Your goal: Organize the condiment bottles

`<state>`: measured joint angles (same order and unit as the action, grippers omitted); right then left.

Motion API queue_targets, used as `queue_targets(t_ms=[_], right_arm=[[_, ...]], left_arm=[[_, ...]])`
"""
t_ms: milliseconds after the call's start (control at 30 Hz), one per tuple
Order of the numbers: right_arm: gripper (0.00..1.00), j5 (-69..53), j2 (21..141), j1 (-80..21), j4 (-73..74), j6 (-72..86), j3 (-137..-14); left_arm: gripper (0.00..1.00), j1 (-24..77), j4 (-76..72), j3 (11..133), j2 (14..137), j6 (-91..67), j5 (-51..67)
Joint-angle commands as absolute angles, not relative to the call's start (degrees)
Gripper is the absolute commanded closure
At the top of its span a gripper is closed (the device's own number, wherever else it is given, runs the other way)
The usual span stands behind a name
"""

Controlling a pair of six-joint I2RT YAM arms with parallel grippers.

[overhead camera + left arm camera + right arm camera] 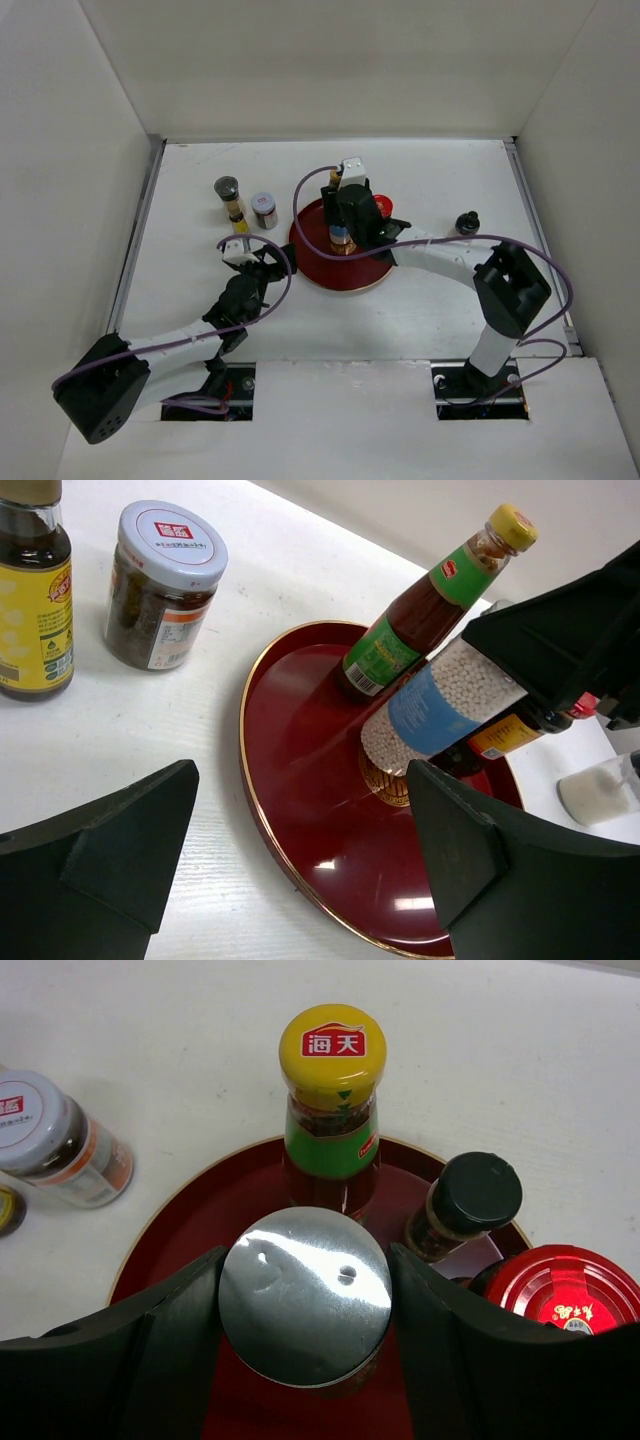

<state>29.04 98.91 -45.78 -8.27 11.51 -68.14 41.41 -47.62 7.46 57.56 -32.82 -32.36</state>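
At the centre of the table, the right gripper [305,1258] pinches the silver-capped bottle [440,705] over the middle of the dark red tray [340,278]. Close by on the tray stand the yellow-capped bottle [330,1090], black-capped bottle [465,1205] and red-capped jar [565,1290]. The left gripper [300,780], fingers spread and unloaded, hovers beside the tray's left rim. The grey-capped bottle [228,192] and white-capped jar [264,208] stand off the tray toward the far-left corner.

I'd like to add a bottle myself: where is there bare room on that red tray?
The tray is bare near-left, between its gold rim and the silver-capped bottle in the right tool. Far-right it is crowded: yellow-capped sauce bottle, black-capped bottle, red-lidded jar.
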Motion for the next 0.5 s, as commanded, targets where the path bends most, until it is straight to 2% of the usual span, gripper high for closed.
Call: queue_targets(t_ms=[0, 100, 233, 467], right_arm=[[0.52, 32.96, 98.52, -45.83, -17.84, 10.37, -68.91], [0.41, 33.31, 98.88, -45.83, -17.93, 10.20, -68.20], [0.20, 33.49, 96.78, -46.18, -17.05, 10.20, -67.76], [0.11, 32.87, 87.47, -46.18, -13.28, 10.90, -66.28]], left_arm=[[0.15, 41.53, -50.27, 8.17, 58.09, -33.40, -31.64], [0.15, 41.79, -50.27, 8.26, 58.10, -33.40, -31.20], [0.15, 41.70, -50.27, 8.35, 58.44, -33.40, -31.11], [0.15, 41.79, -50.27, 8.35, 58.45, -33.40, -31.11]])
